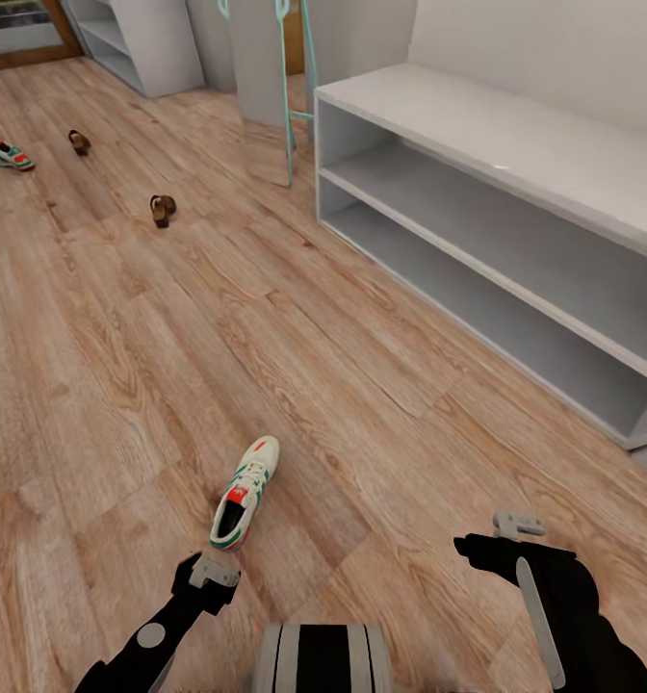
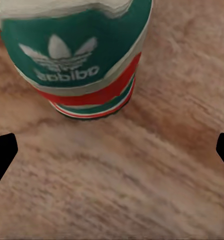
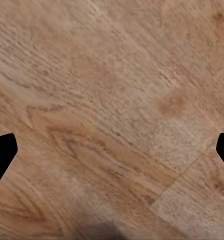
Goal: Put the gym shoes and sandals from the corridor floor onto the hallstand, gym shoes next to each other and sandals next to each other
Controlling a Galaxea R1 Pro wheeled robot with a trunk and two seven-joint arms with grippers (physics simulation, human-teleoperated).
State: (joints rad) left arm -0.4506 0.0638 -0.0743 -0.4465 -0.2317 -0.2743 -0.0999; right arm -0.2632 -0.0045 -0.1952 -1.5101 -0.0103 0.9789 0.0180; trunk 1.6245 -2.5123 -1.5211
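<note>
One gym shoe (image 1: 245, 491), white with teal stripes and orange-red patches, lies on the corridor floor (image 1: 121, 366) just ahead of my left gripper (image 1: 211, 573). In the left wrist view its heel (image 2: 77, 55) faces the open left gripper (image 2: 112, 155), a short way beyond the fingertips (image 2: 2, 155). The other gym shoe (image 1: 12, 156) lies far off at the left. Two dark-brown sandals (image 1: 79, 141) (image 1: 162, 209) lie apart on the floor. The white hallstand (image 1: 478, 125) stands at the right, nothing on it. My right gripper (image 1: 511, 539) hangs open over bare floor (image 3: 112, 100).
A teal-legged frame (image 1: 293, 96) stands by the hallstand's left end. White shelving (image 1: 141, 38) stands against the far wall. My own base (image 1: 323, 659) shows at the lower edge. Wide wooden floor lies between the shoes and the hallstand.
</note>
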